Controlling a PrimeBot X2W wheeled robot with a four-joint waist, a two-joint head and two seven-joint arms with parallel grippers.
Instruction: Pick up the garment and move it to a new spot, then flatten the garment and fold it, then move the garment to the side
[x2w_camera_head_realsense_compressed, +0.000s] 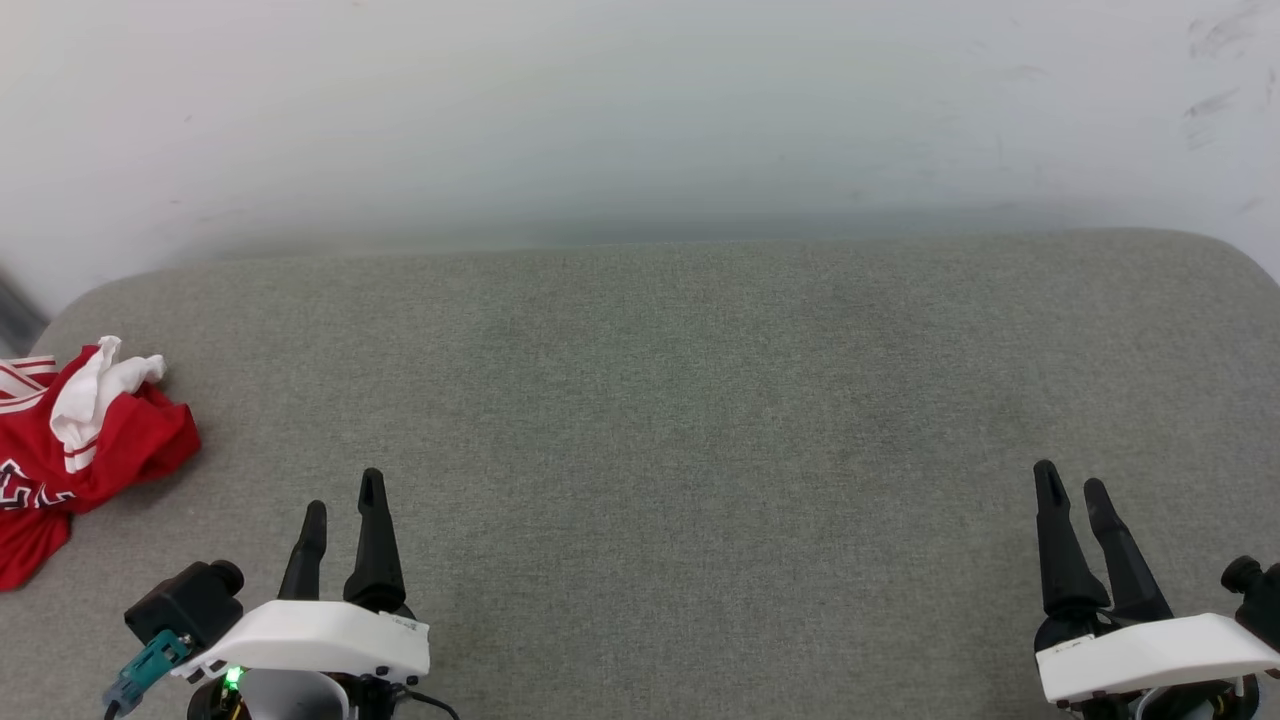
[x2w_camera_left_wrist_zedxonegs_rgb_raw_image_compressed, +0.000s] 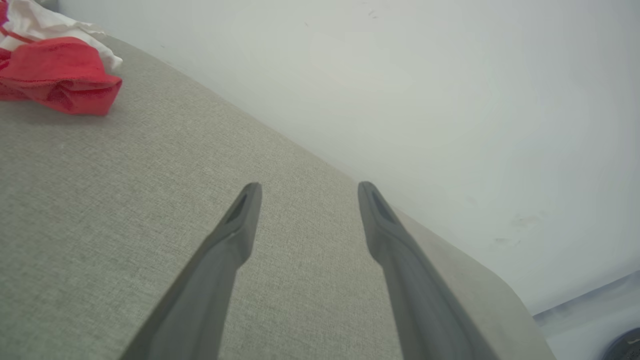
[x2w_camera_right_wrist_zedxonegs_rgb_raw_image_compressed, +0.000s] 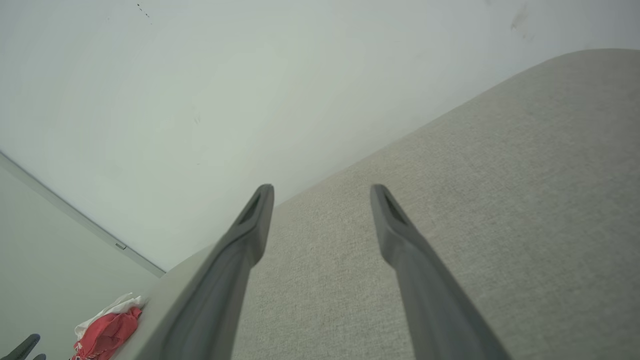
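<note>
Far left on grey fabric (x2w_camera_head_realsense_compressed: 640, 400) — garment (x2w_camera_head_realsense_compressed: 118, 442) bunched.

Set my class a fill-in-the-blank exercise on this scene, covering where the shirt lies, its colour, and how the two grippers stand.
1. The shirt lies crumpled at the far ____ edge of the grey surface.
2. The shirt's body is ____, with white sleeves.
3. The left gripper and right gripper both have their jaws ____, holding nothing.
4. The gripper farther from the shirt is the ____ one.

Missing words: left; red; open; right.
</note>
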